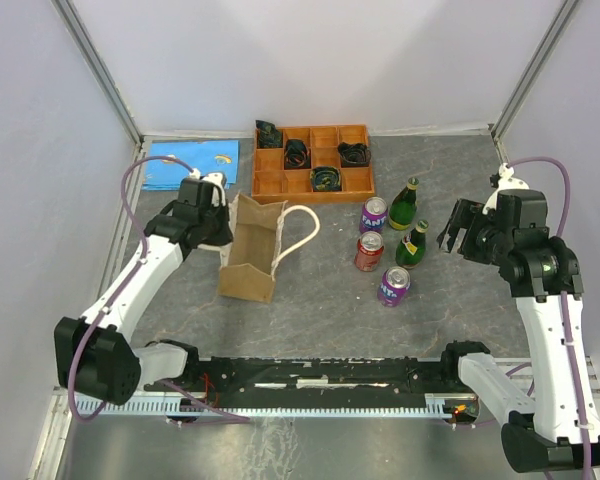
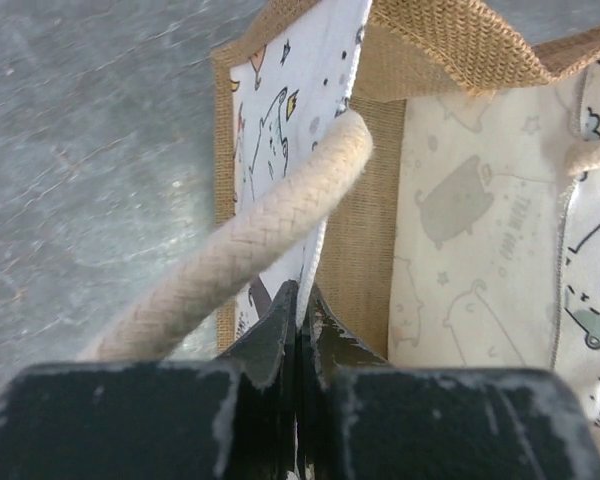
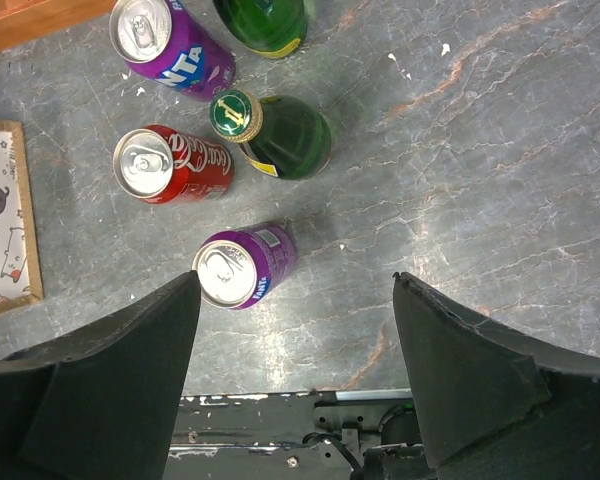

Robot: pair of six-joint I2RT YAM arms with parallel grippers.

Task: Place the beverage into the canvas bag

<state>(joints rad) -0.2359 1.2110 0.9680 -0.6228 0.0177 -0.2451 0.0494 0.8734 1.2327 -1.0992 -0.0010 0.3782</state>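
Pickup stage, I'd say: left gripper (image 2: 298, 300) pinches the rim of the rope-handled tan canvas bag (image 1: 250, 255), at 9 o'clock of the purple soda can (image 3: 242, 268), which the wide-spread right gripper (image 3: 298, 285) should next drop around.

From the left wrist, the canvas bag (image 2: 460, 200) ran off the top and right edges. The low end of its rope handle (image 2: 270, 235) was hidden behind the left gripper (image 2: 298, 300). From the right wrist, one green bottle (image 3: 265, 22) was cut off at the top. The dark things (image 1: 297, 153) in the wooden tray (image 1: 310, 128) were too small to tell.
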